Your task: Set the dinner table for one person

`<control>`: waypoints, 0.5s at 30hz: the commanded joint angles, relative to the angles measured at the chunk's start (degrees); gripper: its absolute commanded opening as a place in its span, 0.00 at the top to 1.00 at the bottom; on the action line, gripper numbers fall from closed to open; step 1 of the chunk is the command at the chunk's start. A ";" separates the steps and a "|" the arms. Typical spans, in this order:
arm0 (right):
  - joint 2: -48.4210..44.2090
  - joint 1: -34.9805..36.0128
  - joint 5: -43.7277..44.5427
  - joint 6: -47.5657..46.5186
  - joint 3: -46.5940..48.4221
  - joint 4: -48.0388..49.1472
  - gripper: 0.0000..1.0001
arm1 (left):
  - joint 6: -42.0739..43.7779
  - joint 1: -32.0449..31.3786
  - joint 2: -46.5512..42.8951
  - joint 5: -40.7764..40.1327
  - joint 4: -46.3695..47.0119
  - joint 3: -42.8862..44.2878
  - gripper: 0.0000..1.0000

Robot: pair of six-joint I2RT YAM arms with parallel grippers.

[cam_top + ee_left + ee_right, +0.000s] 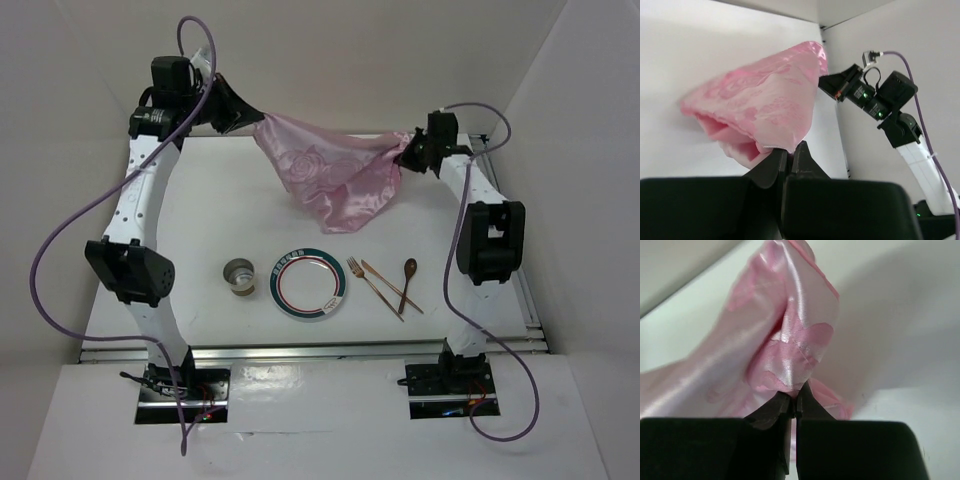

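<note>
Two claws hold one pink cloth (325, 175) up across the upper middle of the overhead frame. At upper left, the left claw (235, 112) is clamped tight on one end of it. At upper right, the right claw (408, 152) pinches the opposite end. The white dinner table (200, 190) fills the centre of the frame beneath them. Along its lower part, left to right, sit a cup (240, 277), a plate (311, 283), a fork (358, 270), a knife (380, 277) and a spoon (410, 267).

Flat white dinner table (205, 205) (silver-railed edges)
</note>
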 commanded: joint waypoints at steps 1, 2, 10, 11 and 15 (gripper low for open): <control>5.73 0.27 -3.34 -7.73 12.95 -4.61 1.00 | -4.55 -1.07 -0.15 -0.44 7.46 -2.07 1.00; 9.16 -0.25 -4.05 -8.44 18.04 -7.59 1.00 | -4.56 -1.59 1.77 -2.01 8.00 -2.07 1.00; 17.05 -0.26 -1.00 -8.72 30.25 -16.04 0.00 | -2.80 -2.83 11.19 -9.93 7.39 -2.07 1.00; 10.23 -0.26 -0.03 -8.72 24.74 -13.10 0.00 | -2.28 -2.83 11.20 -9.93 7.39 -2.77 1.00; 0.77 -0.26 0.77 -6.34 6.25 -7.36 0.04 | -2.28 -3.35 9.97 -10.45 7.92 -6.37 1.00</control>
